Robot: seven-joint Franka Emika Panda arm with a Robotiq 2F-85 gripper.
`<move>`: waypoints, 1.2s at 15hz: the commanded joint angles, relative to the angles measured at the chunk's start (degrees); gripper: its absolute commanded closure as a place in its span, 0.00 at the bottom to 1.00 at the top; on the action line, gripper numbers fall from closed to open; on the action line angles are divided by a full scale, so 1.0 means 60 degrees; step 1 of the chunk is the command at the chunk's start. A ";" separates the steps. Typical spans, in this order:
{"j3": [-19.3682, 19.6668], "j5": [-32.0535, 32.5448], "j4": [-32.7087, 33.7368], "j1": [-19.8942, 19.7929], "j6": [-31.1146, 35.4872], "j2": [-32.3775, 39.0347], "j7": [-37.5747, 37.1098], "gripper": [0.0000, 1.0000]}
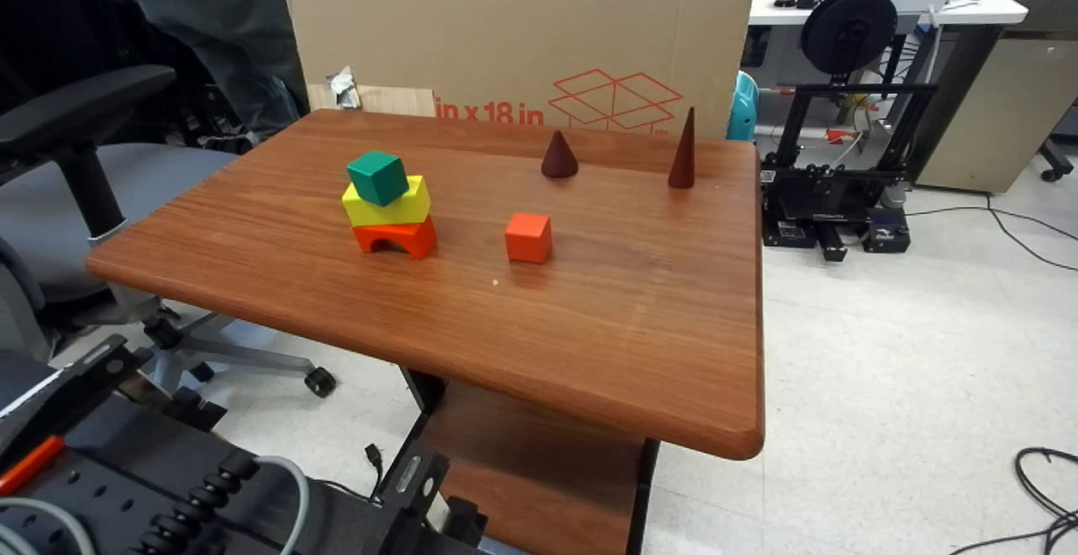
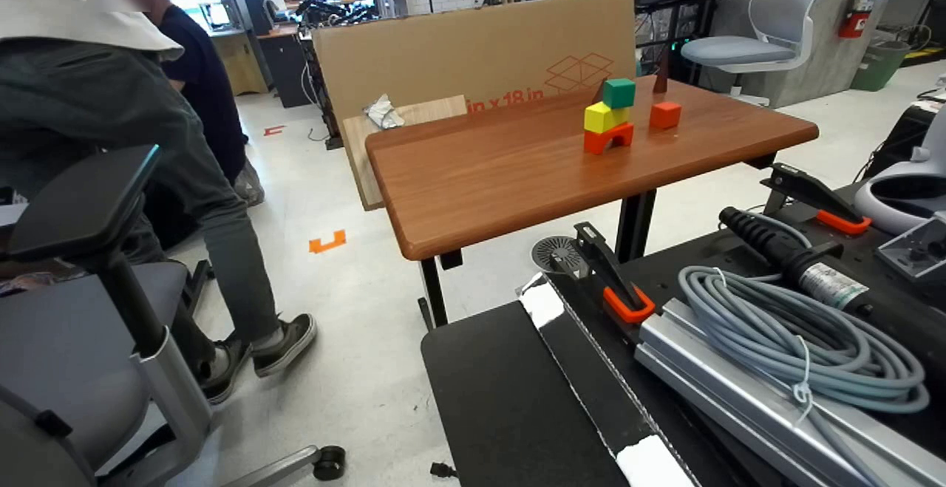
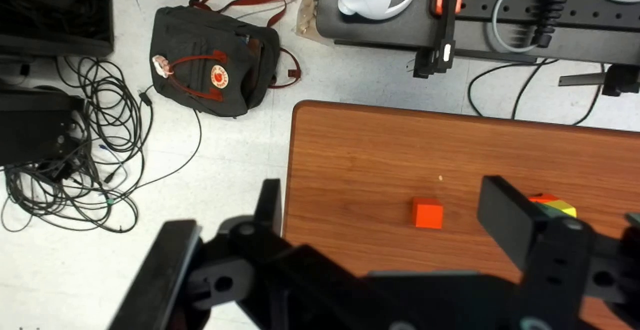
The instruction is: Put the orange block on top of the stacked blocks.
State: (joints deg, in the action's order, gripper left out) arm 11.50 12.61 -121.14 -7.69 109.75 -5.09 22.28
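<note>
The orange block (image 1: 528,238) is a small orange-red cube on the wooden table, apart from the other blocks. It also shows in an exterior view (image 2: 665,115) and in the wrist view (image 3: 428,214). The stacked blocks (image 1: 392,206) are an orange arch base, a yellow block and a green block on top, turned askew. They also show in an exterior view (image 2: 607,117); in the wrist view the stack (image 3: 561,206) is partly hidden by the right finger. My gripper (image 3: 382,185) is open and empty, high above the table, with the orange block between its fingers in the picture. Neither exterior view shows it.
A short brown cone (image 1: 559,157) and a tall thin brown cone (image 1: 683,151) stand near the table's far edge. A large cardboard sheet (image 1: 522,41) stands behind the table (image 1: 589,344). A black bench (image 2: 510,398) with clamps and coiled cable faces the table.
</note>
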 commanded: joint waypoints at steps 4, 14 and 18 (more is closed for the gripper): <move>-0.0459 -0.1083 0.0475 0.0106 0.1635 0.1816 0.0031 0.00; -0.1291 -0.1898 0.0636 0.0067 0.3266 0.3977 -0.0333 0.00; -0.1344 -0.1948 0.1067 -0.0060 0.3133 0.4795 -0.0388 0.00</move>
State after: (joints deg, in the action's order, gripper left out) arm 4.13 1.79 -117.85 -7.04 128.49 19.94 20.22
